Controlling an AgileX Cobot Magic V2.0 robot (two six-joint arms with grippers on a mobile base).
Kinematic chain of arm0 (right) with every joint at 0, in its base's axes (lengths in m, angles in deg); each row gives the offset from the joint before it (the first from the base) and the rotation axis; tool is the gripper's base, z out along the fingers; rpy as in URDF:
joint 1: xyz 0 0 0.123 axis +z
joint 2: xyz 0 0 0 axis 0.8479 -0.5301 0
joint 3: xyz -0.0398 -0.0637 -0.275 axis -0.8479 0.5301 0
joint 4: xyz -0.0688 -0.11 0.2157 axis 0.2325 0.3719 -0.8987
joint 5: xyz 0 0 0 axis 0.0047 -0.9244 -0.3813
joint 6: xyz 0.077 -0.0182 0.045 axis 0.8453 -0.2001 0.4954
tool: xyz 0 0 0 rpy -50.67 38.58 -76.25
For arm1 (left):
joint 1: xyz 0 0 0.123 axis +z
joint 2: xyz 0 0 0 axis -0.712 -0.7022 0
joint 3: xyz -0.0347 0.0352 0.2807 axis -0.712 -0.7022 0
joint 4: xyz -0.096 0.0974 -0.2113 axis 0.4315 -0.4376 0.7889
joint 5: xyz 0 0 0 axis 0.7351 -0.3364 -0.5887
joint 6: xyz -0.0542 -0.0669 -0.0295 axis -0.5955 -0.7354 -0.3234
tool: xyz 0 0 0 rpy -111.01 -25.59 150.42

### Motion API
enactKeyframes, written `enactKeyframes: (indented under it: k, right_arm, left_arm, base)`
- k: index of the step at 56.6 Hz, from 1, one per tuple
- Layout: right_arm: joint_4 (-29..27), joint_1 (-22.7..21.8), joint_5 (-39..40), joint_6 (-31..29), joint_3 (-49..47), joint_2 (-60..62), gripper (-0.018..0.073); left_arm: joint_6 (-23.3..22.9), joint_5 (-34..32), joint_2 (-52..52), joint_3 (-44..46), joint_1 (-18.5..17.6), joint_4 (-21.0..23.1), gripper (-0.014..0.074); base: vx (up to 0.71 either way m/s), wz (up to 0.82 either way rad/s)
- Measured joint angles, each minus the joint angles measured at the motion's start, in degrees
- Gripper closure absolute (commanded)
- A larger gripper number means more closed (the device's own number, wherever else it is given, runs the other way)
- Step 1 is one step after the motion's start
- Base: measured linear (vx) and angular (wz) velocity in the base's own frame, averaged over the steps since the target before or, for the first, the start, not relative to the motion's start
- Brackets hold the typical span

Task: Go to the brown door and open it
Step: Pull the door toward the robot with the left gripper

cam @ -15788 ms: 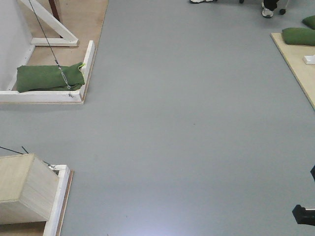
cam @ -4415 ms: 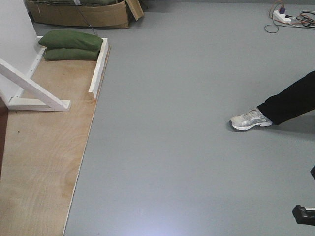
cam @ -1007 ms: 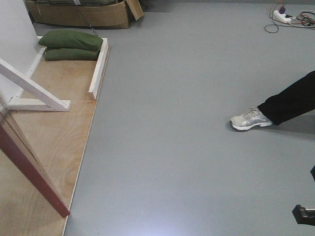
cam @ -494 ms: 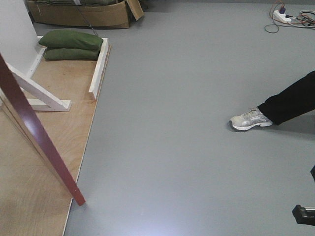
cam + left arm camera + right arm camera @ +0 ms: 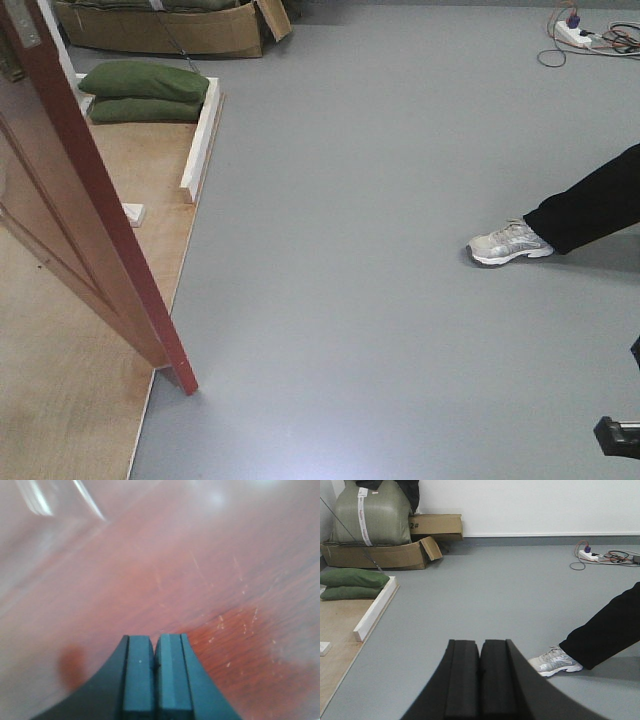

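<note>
The brown door [image 5: 70,190] stands swung open at the left of the front view, its reddish edge slanting down to the grey floor and a metal edge plate [image 5: 22,25] near its top. Part of its handle shows at the top left edge of the front view; its keys are out of view. My left gripper [image 5: 155,642] is shut and empty, its tips very close to the glossy reddish door surface [image 5: 200,570], which fills the left wrist view. My right gripper [image 5: 480,647] is shut and empty, pointing over the grey floor away from the door.
A person's leg and white shoe [image 5: 510,243] stand at the right. Green sandbags [image 5: 145,92] lie on the plywood base [image 5: 60,400] by a white frame rail [image 5: 200,140]. Cardboard boxes [image 5: 380,555] sit at the wall. A power strip with cables [image 5: 585,35] lies far right.
The door has swung further out to the right over the plywood base; its bottom corner now reaches past the base edge onto the grey floor. It now hides the white brace.
</note>
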Motion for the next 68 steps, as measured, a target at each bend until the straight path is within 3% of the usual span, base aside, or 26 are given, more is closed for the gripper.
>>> enactKeyframes:
  k: [68]
  right_arm:
    - [0.0, 0.0, 0.0, 0.0, 0.0, 0.0, 0.0559]
  left_arm:
    - [0.0, 0.0, 0.0, 0.0, 0.0, 0.0, 0.0600]
  base:
    - [0.01, -0.02]
